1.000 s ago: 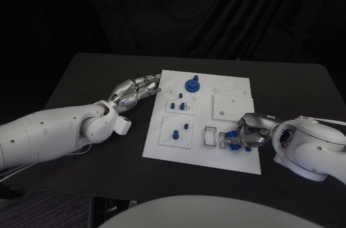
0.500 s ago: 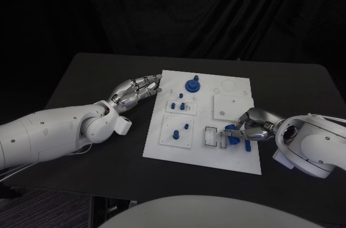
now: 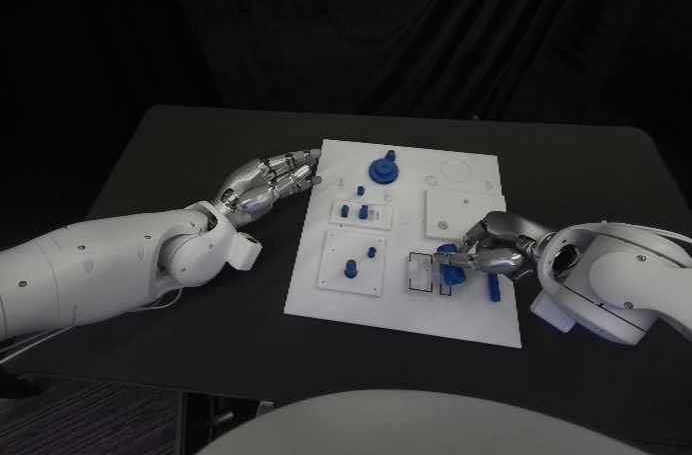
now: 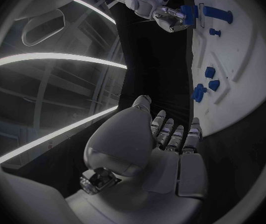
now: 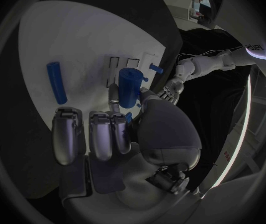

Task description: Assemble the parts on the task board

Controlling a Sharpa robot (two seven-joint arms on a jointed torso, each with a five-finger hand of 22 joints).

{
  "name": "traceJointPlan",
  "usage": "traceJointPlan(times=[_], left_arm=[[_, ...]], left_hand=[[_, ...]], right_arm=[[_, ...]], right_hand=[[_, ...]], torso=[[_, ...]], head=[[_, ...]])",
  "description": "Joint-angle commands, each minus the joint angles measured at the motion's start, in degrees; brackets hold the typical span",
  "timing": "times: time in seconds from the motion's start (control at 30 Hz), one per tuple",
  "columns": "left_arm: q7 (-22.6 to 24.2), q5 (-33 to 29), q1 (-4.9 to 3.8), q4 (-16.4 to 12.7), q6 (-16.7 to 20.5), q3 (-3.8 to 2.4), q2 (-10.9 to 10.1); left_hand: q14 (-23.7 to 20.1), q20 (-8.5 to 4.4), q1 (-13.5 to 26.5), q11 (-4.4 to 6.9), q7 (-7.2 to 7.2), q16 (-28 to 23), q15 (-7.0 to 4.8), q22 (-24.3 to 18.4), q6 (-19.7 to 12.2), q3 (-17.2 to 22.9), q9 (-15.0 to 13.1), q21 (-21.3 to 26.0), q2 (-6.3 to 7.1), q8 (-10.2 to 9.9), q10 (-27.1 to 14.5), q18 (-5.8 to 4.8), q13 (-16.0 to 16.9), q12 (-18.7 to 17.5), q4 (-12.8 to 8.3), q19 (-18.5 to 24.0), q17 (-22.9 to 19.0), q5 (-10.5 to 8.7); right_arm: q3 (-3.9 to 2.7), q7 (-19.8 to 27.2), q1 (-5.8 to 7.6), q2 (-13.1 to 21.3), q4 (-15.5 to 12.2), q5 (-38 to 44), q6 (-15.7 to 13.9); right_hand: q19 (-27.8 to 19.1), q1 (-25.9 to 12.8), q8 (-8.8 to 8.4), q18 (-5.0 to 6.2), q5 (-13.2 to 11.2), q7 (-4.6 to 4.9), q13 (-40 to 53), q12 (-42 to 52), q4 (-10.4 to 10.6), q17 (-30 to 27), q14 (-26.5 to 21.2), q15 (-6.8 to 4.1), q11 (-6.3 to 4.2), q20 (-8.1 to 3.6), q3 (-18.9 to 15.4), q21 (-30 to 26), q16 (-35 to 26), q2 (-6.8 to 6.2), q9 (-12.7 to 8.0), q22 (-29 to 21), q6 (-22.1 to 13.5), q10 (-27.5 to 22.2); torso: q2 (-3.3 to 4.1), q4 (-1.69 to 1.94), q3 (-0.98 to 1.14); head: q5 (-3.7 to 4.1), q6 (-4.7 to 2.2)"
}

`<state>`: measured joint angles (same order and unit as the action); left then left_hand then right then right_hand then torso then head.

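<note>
Right robot hand (image 3: 488,255) is over the near right part of the task board (image 3: 476,320), pinching a short blue cylinder part (image 5: 130,85) between thumb and fingers; the other fingers (image 5: 66,134) are curled in toward the palm. Just beside it a blue rod part (image 3: 493,286) lies flat on the board (also plain in the right wrist view (image 5: 56,82)), next to two small rectangular slots (image 3: 421,272). Left robot hand (image 3: 271,180) hovers at the board's left edge above the black table (image 3: 188,155), holding nothing, fingers (image 4: 174,136) extended and slightly spread. Farther back on the board stands a blue round knob part (image 3: 385,167); small blue pegs (image 3: 361,212) sit in the white inset plates (image 3: 353,262) at the board's left.
</note>
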<state>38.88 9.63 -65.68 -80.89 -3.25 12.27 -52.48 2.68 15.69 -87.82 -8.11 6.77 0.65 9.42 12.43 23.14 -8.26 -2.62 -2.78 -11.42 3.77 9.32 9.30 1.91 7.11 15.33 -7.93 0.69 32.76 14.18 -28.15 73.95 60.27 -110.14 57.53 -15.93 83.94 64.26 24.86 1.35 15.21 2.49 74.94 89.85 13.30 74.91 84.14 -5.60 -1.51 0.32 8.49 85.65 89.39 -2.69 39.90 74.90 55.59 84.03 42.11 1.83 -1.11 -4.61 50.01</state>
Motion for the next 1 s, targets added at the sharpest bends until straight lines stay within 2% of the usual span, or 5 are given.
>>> traceJointPlan(times=[0.03,0.17,0.53,0.7,1.0], left_arm=[[1.5,0.0,0.09,-0.1,-0.6,-0.05,0.0],[1.4,0.0,0.09,-0.2,-0.5,-0.05,-0.2],[1.4,0.0,0.09,0.0,-0.6,-0.05,-0.1],[1.4,0.0,0.09,0.2,-0.8,-0.05,0.3],[1.4,0.0,0.12,0.5,-1.0,-0.05,0.5]], left_hand=[[0.1,0.38,-0.3,-0.33,0.07,0.3,0.36,0.1,-0.1,0.3,0.0,-0.3,-0.42,0.2,0.2,0.96,0.1,0.3,0.0,0.1,0.1,0.18],[0.1,0.38,-0.3,-0.33,0.07,0.3,0.36,0.1,-0.1,0.3,0.0,-0.3,-0.42,0.2,0.2,0.96,0.1,0.3,0.0,0.1,0.1,0.18],[0.1,0.41,-0.3,-0.32,0.09,0.3,0.39,0.1,-0.1,0.3,0.0,-0.3,-0.37,0.3,0.2,0.96,0.1,0.4,0.0,0.1,0.1,0.16],[0.1,0.41,-0.2,-0.31,0.10,0.3,0.40,0.1,-0.2,0.3,0.0,-0.3,-0.37,0.3,0.2,0.96,0.1,0.4,0.0,0.1,0.1,0.16],[0.1,0.41,-0.2,-0.31,0.10,0.3,0.40,0.1,-0.2,0.3,0.0,-0.3,-0.37,0.3,0.2,0.96,0.1,0.4,0.0,0.1,0.1,0.16]], right_arm=[[-0.01,-1.4,0.07,-0.8,0.4,-2.9,0.9],[-0.01,-2.4,0.02,-2.0,0.8,-3.9,0.7],[-0.01,-3.0,-0.32,-3.9,1.9,-4.5,2.1],[-0.01,-3.1,-0.37,-4.3,2.3,-4.5,3.2],[-0.01,-3.6,-0.39,-5.0,2.7,-4.6,5.3]], right_hand=[[3.6,0.2,0.06,-0.06,0.2,-0.42,15.1,0.1,-4.1,13.7,5.6,-0.33,-0.27,0.19,3.9,-0.3,0.0,0.69,0.1,13.4,0.0,6.0],[3.3,-0.1,0.06,0.12,0.2,-0.41,15.1,0.1,-4.1,13.5,5.5,-0.25,-0.26,0.24,3.9,-1.0,-0.1,0.92,0.2,13.1,-0.1,6.0],[3.1,-0.9,-0.19,0.23,0.2,-0.14,15.1,0.1,-3.9,13.4,5.5,-0.06,-0.05,0.40,3.9,-1.4,-0.2,1.43,0.5,13.0,-1.0,6.0],[2.9,-2.0,-0.53,0.30,0.2,0.14,15.1,0.1,-3.3,13.2,5.5,0.34,0.14,0.68,3.5,-1.7,-0.2,1.58,0.5,12.9,-1.8,6.0],[2.8,-4.7,-0.97,0.37,0.2,0.61,15.1,0.1,-1.5,13.1,5.4,0.93,0.56,1.26,2.3,-2.1,-0.3,1.50,0.6,12.8,-2.7,6.0]], torso=[[0.00,0.01,0.03],[0.03,0.05,0.00],[-0.02,-0.11,0.04],[-0.02,0.20,-0.03],[0.00,0.00,-0.06]], head=[[0.27,-0.01],[0.52,-0.01],[-0.04,-0.01],[0.32,-0.01],[-0.11,-0.01]])
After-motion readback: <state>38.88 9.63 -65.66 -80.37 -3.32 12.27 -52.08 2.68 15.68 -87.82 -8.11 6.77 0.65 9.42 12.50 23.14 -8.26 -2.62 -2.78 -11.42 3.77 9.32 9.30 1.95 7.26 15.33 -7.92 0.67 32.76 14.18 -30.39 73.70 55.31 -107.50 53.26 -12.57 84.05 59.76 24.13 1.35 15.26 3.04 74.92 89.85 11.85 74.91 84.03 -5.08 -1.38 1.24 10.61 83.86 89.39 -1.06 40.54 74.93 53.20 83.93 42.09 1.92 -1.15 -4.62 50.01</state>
